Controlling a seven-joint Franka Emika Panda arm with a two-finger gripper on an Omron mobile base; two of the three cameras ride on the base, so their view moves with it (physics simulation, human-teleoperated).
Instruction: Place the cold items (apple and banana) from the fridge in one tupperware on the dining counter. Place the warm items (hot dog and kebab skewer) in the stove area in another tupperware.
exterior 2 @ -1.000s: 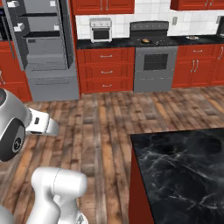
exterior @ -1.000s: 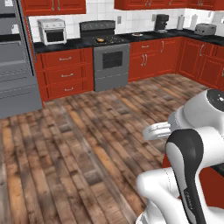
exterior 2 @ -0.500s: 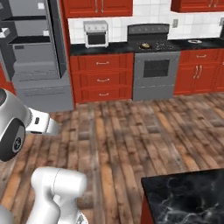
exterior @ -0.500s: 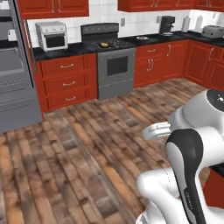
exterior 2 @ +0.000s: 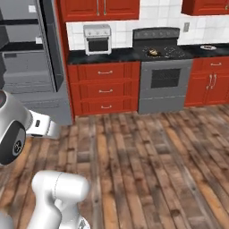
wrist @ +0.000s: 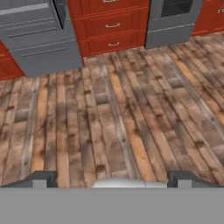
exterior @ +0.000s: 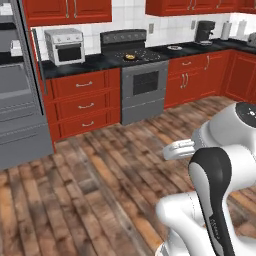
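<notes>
My gripper [wrist: 113, 177] stands open over the wooden floor, with nothing between its dark fingertips [wrist: 43, 177]. The grey fridge [exterior: 15, 100] [exterior 2: 27, 67] is at the left with its door swung open; its lower drawer [wrist: 39, 35] fronts the hand view. The stove [exterior: 142, 80] [exterior 2: 163, 71] [wrist: 173, 22] stands between red cabinets. On its top sits a small dark pan [exterior: 131, 56] [exterior 2: 154, 52] holding something yellowish, too small to tell. The apple, banana, kebab skewer, tupperware and dining counter are out of view.
A toaster oven [exterior: 64, 46] [exterior 2: 98, 38] sits on the black counter left of the stove. A coffee machine [exterior: 204, 31] and a plate [exterior: 174, 47] [exterior 2: 208, 47] are to its right. Red drawers [wrist: 111, 26] line the wall. Wooden floor [exterior 2: 147, 156] stretches ahead.
The whole picture has shifted: the base has driven nearer the stove and fridge, and the black dining counter has left the right base view. The gripper stays open.
</notes>
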